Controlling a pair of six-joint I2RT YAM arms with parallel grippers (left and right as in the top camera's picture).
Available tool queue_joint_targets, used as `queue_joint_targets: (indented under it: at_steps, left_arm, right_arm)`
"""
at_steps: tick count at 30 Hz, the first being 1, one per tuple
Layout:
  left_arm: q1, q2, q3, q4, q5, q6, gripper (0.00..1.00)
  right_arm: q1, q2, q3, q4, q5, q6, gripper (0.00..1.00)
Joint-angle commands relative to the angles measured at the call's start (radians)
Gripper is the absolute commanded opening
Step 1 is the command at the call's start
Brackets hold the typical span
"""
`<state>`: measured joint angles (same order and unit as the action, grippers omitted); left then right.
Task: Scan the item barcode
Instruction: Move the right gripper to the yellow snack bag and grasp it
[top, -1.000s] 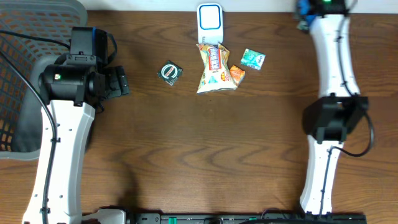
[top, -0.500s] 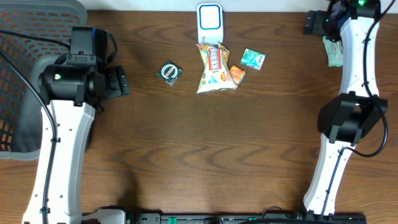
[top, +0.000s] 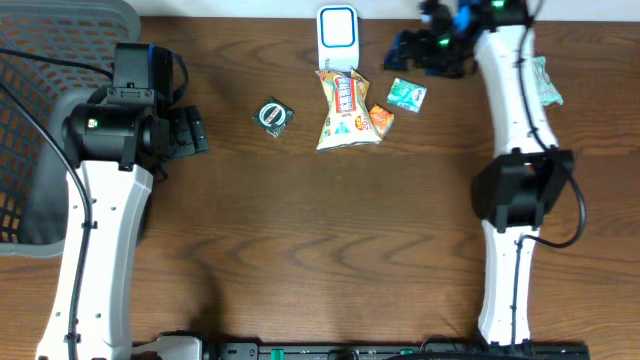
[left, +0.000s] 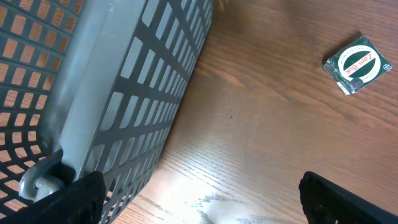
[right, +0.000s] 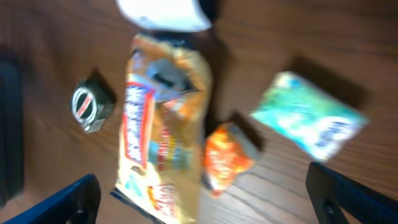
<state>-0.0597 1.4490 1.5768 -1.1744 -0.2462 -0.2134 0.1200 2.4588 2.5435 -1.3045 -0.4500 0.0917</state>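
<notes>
The white barcode scanner (top: 337, 30) stands at the table's back edge and shows blurred at the top of the right wrist view (right: 165, 11). Just in front of it lie a yellow snack bag (top: 343, 110) (right: 163, 124), a small orange packet (top: 381, 120) (right: 227, 155), a teal packet (top: 407, 94) (right: 308, 121) and a dark green round-labelled packet (top: 273, 115) (left: 357, 63) (right: 92, 107). My right gripper (top: 405, 50) (right: 208, 205) hangs open above these items, holding nothing. Beside the basket my left gripper (top: 192, 133) (left: 205, 205) stands open and empty.
A grey mesh basket (top: 45, 120) (left: 124, 93) fills the table's left end, close against the left gripper. A pale green packet (top: 545, 82) lies at the back right, just right of the right arm (top: 510, 120).
The right gripper opened and let the pale green packet go at the back right. It then swung left to hang over the group of items. The left arm has not moved.
</notes>
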Motion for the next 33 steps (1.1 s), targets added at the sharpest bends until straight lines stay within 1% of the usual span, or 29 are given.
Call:
queue_joint_targets:
  at_steps: [1,8,11,13,14,16,18,21,23,25,29,33]
  left_arm:
    - [0.005,-0.007,0.009,-0.003,-0.017,-0.006,0.98]
    - [0.005,-0.007,0.009,-0.003,-0.017,-0.006,0.98]
    - [0.005,-0.007,0.009,-0.003,-0.017,-0.006,0.98]
    - [0.005,-0.007,0.009,-0.003,-0.016,-0.006,0.98]
    - [0.005,-0.007,0.009,-0.003,-0.017,-0.006,0.97]
    - [0.005,-0.007,0.009,-0.003,-0.017,-0.006,0.98]
    - [0.005,-0.007,0.009,-0.003,-0.017,-0.006,0.98]
    - [0.005,-0.007,0.009,-0.003,-0.017,-0.006,0.98]
    - [0.005,-0.007,0.009,-0.003,-0.017,-0.006,0.98]
    - [0.005,-0.007,0.009,-0.003,-0.017,-0.006,0.98]
    - [0.005,-0.007,0.009,-0.003,-0.017,-0.006,0.98]
    - [0.005,-0.007,0.009,-0.003,-0.017,-0.006,0.98]
  right_arm:
    - [0.048,0.003,-0.08,0.072,-0.013,0.018,0.99]
    - [0.106,0.003,-0.267,0.206,-0.013,0.069,0.99]
    - [0.124,0.003,-0.335,0.255,-0.045,0.072,0.99]
    - [0.138,0.003,-0.373,0.28,-0.056,0.072,0.9]
    - [0.145,0.003,-0.386,0.288,-0.058,0.072,0.82]
    - [0.158,0.003,-0.388,0.286,-0.058,0.072,0.7]
    - [0.165,-0.003,-0.381,0.286,-0.058,0.072,0.46]
    - [0.162,-0.024,-0.365,0.278,-0.057,0.072,0.26]
    - [0.158,-0.048,-0.352,0.271,-0.047,0.072,0.16]
    - [0.156,-0.087,-0.348,0.268,-0.011,0.072,0.01]
    - [0.17,-0.175,-0.348,0.256,0.08,0.057,0.01]
    - [0.206,-0.255,-0.348,0.215,0.214,0.057,0.01]
